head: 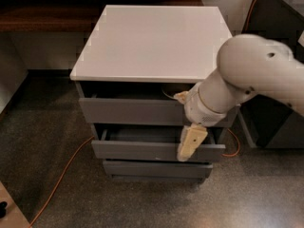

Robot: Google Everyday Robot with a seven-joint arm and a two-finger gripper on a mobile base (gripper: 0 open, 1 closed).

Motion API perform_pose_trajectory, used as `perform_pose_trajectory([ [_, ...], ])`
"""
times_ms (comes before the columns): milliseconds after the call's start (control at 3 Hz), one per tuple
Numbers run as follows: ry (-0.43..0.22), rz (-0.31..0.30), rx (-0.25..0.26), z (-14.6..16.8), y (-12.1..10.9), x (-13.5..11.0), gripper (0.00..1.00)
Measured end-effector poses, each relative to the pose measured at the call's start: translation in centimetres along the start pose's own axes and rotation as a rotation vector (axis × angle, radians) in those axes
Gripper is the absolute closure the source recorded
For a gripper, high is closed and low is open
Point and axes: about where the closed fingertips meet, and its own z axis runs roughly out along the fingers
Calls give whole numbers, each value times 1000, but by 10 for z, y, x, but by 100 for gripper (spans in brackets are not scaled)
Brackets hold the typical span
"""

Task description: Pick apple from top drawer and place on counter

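The counter [152,37] is a pale grey-white slab on top of the drawer unit. The top drawer [128,111] stands slightly pulled out beneath it, its inside dark. The apple is hidden from view. My gripper [191,144] hangs down from the white arm [247,75], in front of the right part of the drawer fronts, its tan tip over the middle drawer's [142,150] front. It holds nothing that I can see.
A thin pale rim of a bowl [166,93] shows inside the top drawer beside the arm. The middle drawer is also pulled out; the bottom drawer [152,168] is shut. An orange cable [61,177] lies on the floor. A dark cabinet [275,122] stands at the right.
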Motion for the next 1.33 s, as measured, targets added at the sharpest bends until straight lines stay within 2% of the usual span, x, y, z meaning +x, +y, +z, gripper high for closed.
perform_pose_trajectory([
  [333, -19, -28, 22, 27, -10, -6, 0],
  [667, -4, -68, 63, 65, -55, -13, 0],
  [1333, -16, -108, 78, 78, -49, -27, 0],
])
